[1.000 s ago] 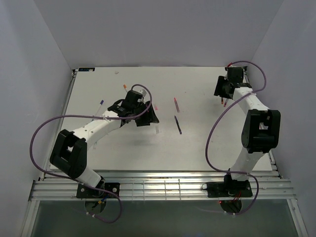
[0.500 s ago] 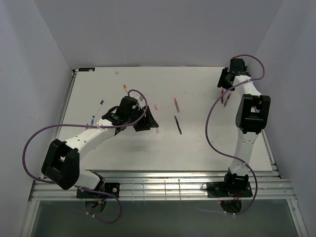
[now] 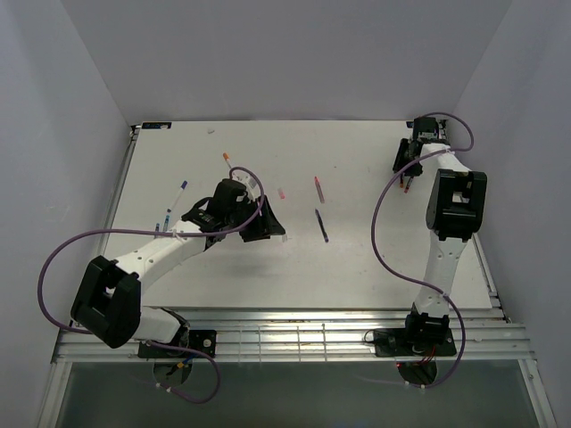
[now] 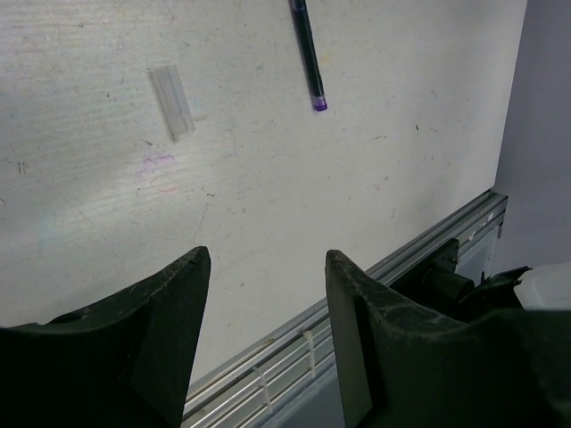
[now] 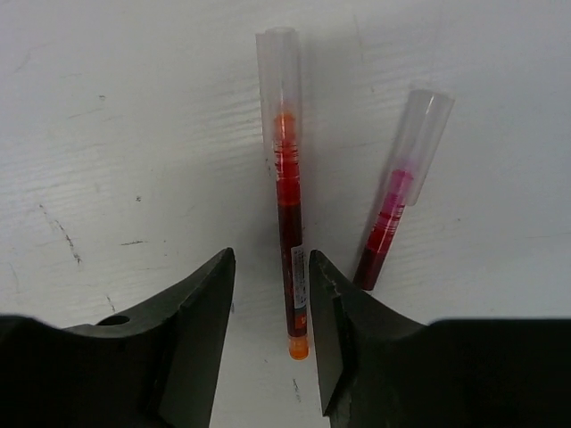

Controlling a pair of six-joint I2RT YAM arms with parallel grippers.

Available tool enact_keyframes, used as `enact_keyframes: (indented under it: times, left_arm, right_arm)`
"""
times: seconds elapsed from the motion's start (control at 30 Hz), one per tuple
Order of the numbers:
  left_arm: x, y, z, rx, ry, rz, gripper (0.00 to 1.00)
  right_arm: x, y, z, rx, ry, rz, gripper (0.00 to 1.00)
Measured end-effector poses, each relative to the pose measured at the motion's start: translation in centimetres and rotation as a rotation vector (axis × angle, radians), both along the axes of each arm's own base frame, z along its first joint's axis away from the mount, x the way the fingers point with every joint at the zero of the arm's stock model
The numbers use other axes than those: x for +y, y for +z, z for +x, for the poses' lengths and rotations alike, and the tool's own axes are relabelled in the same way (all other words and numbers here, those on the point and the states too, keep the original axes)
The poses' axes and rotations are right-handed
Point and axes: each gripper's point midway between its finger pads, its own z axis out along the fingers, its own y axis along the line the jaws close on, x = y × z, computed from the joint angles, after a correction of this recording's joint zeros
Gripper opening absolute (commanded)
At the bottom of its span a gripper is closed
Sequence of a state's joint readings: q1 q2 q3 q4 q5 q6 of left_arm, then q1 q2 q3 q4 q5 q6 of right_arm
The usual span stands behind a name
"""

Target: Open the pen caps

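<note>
The right hand (image 5: 270, 267) is down at the far right corner of the counter (image 3: 357, 259). Its two fingers are set at a narrow gap on either side of a red pen (image 5: 289, 241), which lies flat with its orange end nearest the wrist. A strip of bare counter shows between the barrel and the finger on the left of the wrist view. The other finger sits just beside the barrel; I cannot tell whether it touches, and the pen is not visibly clamped. That pen's pale cap (image 5: 278, 71) is on, pointing away from the fingers. Just beside it, tilted and outside the fingers, lies a second pen (image 5: 384, 232) with a pink core, also wearing its translucent cap (image 5: 424, 125). The left hand (image 4: 266, 263) hovers over the counter left of centre, fingers wide apart with nothing between them. Ahead of it a loose clear cap (image 4: 171, 101) lies on the surface, and apart from that cap is the purple-tipped end of a dark blue pen (image 4: 309, 55). In the top view more pens lie scattered: a pink-red pen (image 3: 318, 187) beyond the dark one, and an orange-tipped pen (image 3: 227, 159) and a blue-tipped pen (image 3: 181, 190) toward the far left. A small pink cap (image 3: 281, 193) lies between the pink-red pen and the orange-tipped one.
</note>
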State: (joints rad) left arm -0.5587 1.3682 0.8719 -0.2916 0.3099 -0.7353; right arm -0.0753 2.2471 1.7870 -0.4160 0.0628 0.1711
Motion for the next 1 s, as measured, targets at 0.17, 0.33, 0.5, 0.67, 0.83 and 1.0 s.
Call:
enact_keyframes:
  times: [0.17,0.33,0.5,0.67,0.83,1.0]
  left_arm:
    - [0.1,-0.4,-0.3,0.013,0.004,0.002,0.64]
    - [0.1,-0.1,-0.3,0.012,0.007,-0.005,0.64]
    - [0.1,0.5,-0.3,0.001,0.010,-0.016,0.64]
    - [0.3,1.7,-0.5,-0.023,0.027,-0.036,0.64]
    - [0.8,3.9,-0.9,-0.065,0.054,-0.072,0.64]
    - [1.3,5.8,-1.7,-0.087,0.083,-0.127,0.64]
  right_arm:
    - [0.2,-1.4,-0.4,0.016,0.012,0.006,0.35]
    - [0.2,-1.6,0.0,-0.008,0.025,0.003,0.09]
    - [0.5,-1.5,0.1,-0.012,0.031,0.006,0.08]
    - [3.7,0.1,-1.7,0.008,0.087,0.013,0.08]
    - [14.8,7.0,-8.4,-0.082,0.300,0.086,0.08]
    - [24.8,10.9,-18.4,-0.156,0.554,0.198,0.08]
